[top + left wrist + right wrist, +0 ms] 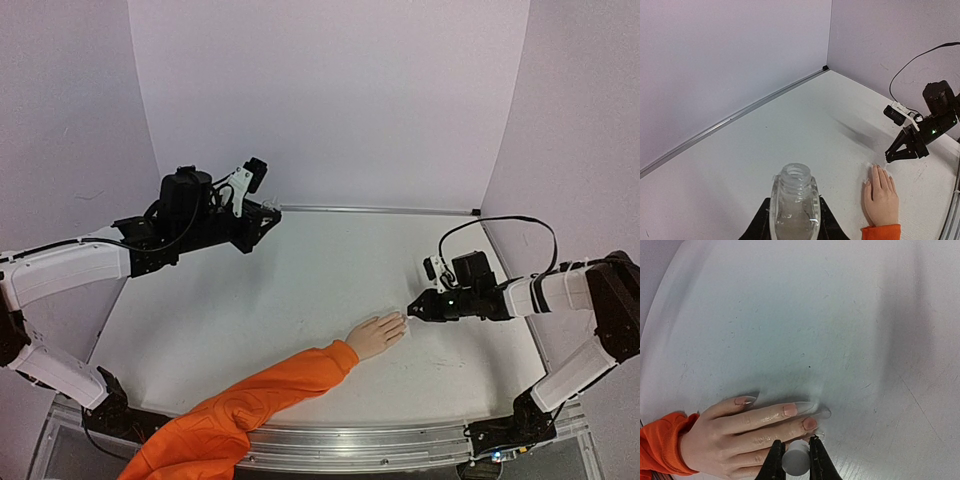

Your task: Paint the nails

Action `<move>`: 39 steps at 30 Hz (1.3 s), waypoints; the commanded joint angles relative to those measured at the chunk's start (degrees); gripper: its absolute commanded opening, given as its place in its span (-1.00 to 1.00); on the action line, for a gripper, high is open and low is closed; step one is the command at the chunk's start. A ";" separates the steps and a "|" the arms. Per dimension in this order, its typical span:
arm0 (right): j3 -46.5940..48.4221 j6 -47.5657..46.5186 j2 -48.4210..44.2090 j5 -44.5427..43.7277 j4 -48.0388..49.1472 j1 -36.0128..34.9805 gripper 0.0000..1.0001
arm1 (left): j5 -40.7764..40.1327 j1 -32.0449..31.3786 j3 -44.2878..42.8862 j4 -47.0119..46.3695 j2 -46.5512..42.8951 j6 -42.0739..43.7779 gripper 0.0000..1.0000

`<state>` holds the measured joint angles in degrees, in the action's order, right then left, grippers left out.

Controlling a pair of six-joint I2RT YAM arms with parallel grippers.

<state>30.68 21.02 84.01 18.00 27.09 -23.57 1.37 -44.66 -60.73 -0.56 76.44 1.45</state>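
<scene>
From above, the hand point(378, 335) lies flat on the tabletop point(300, 270), right of centre and towards the near edge, with its fingers pointing right. Its orange sleeve point(250, 400) trails off to the near left corner. The right arm point(560, 290) reaches in from the right, and the right jaws sit just beside the fingertips with their tips pointing at them. The nails are too small to make out from here. The left arm point(70, 270) is well apart at the back left, with the left jaws raised near the back wall. What they carry cannot be told in this view.

In the left wrist view, the left jaws are clamped on the sides of a clear bottle point(795, 200). It stands upright between them with its neck uncapped. Beyond it, at lower right, the hand point(880, 195) rests palm down with the sleeve point(881, 232) at its wrist. The right jaws hang just past its fingertips, tips down.

In the right wrist view, the right jaws are clamped on a small white round cap point(795, 458), held over the fingers of the hand point(740, 432). The nails point(810, 423) show here, pinkish with pale, clear-looking tips, and the nearest one lies just beside the jaws. Whether a brush touches it cannot be told. The sleeve point(660, 445) sits at the left edge.
</scene>
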 commanded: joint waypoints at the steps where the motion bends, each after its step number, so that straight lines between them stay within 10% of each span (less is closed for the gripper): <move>1: 1.24 -0.73 0.77 0.92 -0.25 -0.43 -1.00 | 0.13 0.20 -0.68 -3.46 -2.27 0.04 -1.00; 39: 3.52 2.87 2.41 -6.27 -0.13 -0.52 -1.00 | -0.31 0.37 -0.20 -3.38 -3.08 0.74 -1.00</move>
<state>31.77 23.09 86.17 13.02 27.11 -23.81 1.37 -44.56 -60.71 -0.56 76.40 1.50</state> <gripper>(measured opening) 0.135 0.220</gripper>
